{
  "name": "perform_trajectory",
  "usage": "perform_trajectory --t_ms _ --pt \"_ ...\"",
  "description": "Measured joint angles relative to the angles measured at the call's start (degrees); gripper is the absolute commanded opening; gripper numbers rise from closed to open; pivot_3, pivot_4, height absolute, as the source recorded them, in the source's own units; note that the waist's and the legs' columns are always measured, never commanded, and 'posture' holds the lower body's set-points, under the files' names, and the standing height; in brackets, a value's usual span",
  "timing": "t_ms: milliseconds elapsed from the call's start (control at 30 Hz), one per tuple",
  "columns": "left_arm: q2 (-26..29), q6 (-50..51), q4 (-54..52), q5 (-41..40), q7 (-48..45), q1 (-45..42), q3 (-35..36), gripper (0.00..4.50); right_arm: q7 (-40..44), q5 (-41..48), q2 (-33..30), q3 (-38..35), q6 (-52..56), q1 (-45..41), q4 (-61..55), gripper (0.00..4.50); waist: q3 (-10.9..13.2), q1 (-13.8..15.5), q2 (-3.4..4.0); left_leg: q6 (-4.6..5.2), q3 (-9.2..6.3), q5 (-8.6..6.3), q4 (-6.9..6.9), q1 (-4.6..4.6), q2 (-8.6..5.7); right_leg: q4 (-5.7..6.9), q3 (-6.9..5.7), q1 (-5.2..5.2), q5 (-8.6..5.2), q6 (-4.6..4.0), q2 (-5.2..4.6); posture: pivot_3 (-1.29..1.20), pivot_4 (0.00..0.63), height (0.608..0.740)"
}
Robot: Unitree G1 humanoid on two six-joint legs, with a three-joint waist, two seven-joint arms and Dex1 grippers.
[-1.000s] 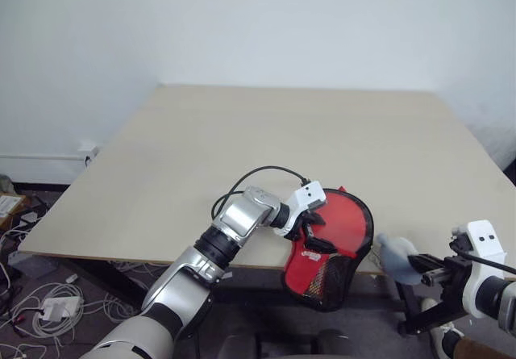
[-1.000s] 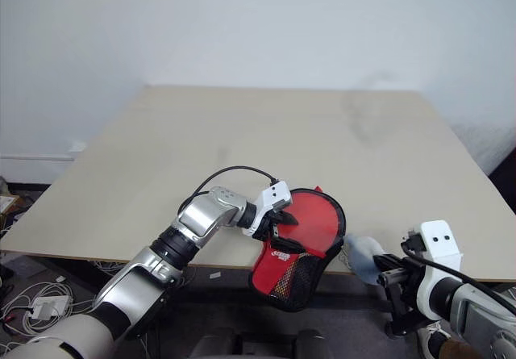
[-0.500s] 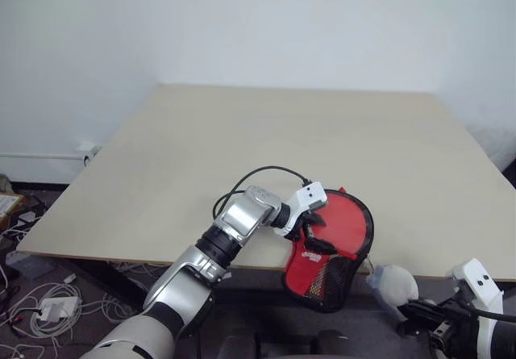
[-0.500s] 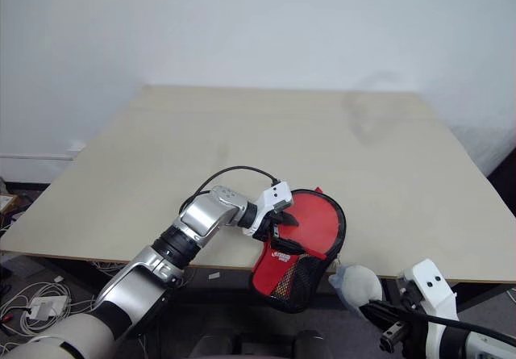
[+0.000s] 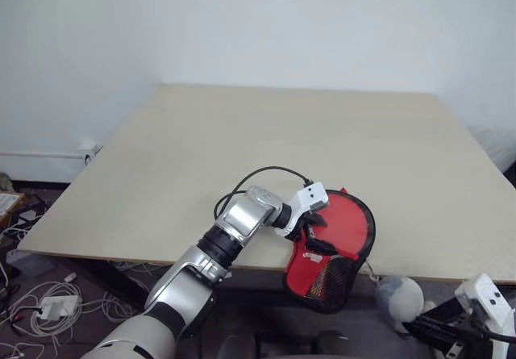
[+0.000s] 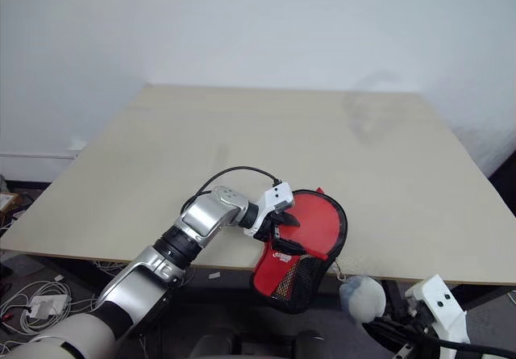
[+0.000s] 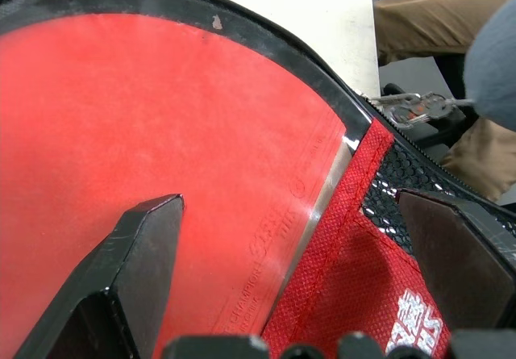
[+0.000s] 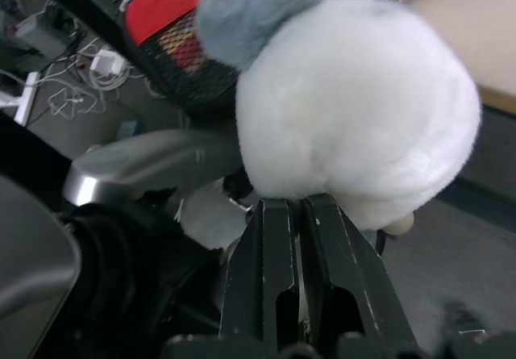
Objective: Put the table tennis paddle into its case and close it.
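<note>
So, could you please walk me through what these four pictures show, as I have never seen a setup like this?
It is a humanoid robot with two arms, each ending in a gripper of two black fingers. The two wide pictures come from the two eyes of a camera on its head, looking down over a pale table. The two close-ups come from cameras on its wrists, looking along the fingers.

At the table's near edge lies the case, a red-and-black cover, with the table tennis paddle partly inside; the case's mesh end hangs over the edge. The left gripper is spread wide across the paddle and case, one finger on the red rubber.

The right gripper, below the table's edge, is shut on a fluffy grey-white pompom that looks linked to the case's zipper pull.
</note>
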Motion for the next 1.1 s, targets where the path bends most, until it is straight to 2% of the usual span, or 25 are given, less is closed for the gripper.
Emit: perform_trajectory --t_ms 167,333,433,600,700,833,1033,1100 --pt "-0.18 -0.04 0.13 0.12 0.0 0.12 0.0 4.5 4.19 -0.16 -3.45 2.51 -6.23 7.67 -0.46 0.05 0.0 0.15 -0.22 0.02 0.01 -0.02 -0.02 0.0 0.0 -0.02 -0.05 0.0 -0.01 0.01 -0.08 0.0 0.0 0.74" --pt "-0.3 -0.01 0.15 0.23 0.35 0.49 0.0 4.5 6.19 -2.06 -5.66 4.7 -10.76 12.35 -0.59 0.05 -0.04 0.04 -0.42 0.14 0.15 -0.09 0.05 0.03 -0.08 -0.08 -0.53 0.01 -0.01 0.02 -0.69 0.0 0.0 0.74" --pt "-0.36 0.02 0.15 0.23 0.42 0.56 0.0 4.5 4.98 -3.38 -5.92 6.29 -11.05 10.19 -0.55 0.05 -0.16 0.06 -0.6 0.14 0.13 -0.11 0.05 0.02 -0.08 -0.15 -0.69 0.01 -0.01 0.02 -0.77 0.0 0.0 0.74" --pt "-0.71 0.08 0.17 0.26 0.45 0.54 0.0 4.5 -0.57 -3.1 -5.47 6.11 -10.24 0.55 2.98 0.05 -0.22 0.2 -0.56 0.15 0.05 -0.12 -0.08 -0.02 -0.04 -0.69 -1.03 0.14 0.0 0.03 -0.82 0.0 0.0 0.74" --pt "-0.67 0.16 0.17 0.22 -0.03 0.43 0.0 4.5 -5.98 -2.78 -2.88 7.35 -8.33 -6.35 5.86 0.58 -0.29 0.22 -0.73 0.19 0.0 -0.21 -0.08 -0.01 -0.04 -0.78 -1.12 0.25 0.01 0.03 -0.81 0.0 0.0 0.74" --pt "-0.89 0.19 0.18 0.2 -0.65 0.36 0.0 4.5 -12.21 -2.61 -1.3 10.8 -5.04 -13.03 9.11 1.92 -0.34 0.32 -0.6 0.33 0.01 -0.33 -0.06 -0.02 -0.11 -0.79 -1.08 0.33 0.01 0.03 -0.81 0.0 0.0 0.74" --pt "-0.91 0.19 0.96 0.21 -1.27 -0.18 -0.02 4.5 -16.0 -3.92 -1.23 22.63 -2.41 -18.08 10.52 3.97 -0.35 0.28 -0.61 0.38 -0.02 -0.35 0.0 0.0 -0.11 -0.8 -1.11 0.4 0.02 0.04 -0.79 0.0 0.0 0.74" --pt "-0.92 0.19 1.22 0.21 -1.29 -0.31 -0.02 4.5 -16.09 -4.66 -1.25 24.88 -2.43 -18.34 11.63 3.97 -0.35 0.26 -0.62 0.38 -0.02 -0.36 0.01 0.03 -0.11 -0.8 -1.11 0.43 0.02 0.04 -0.78 0.0 0.0 0.74"
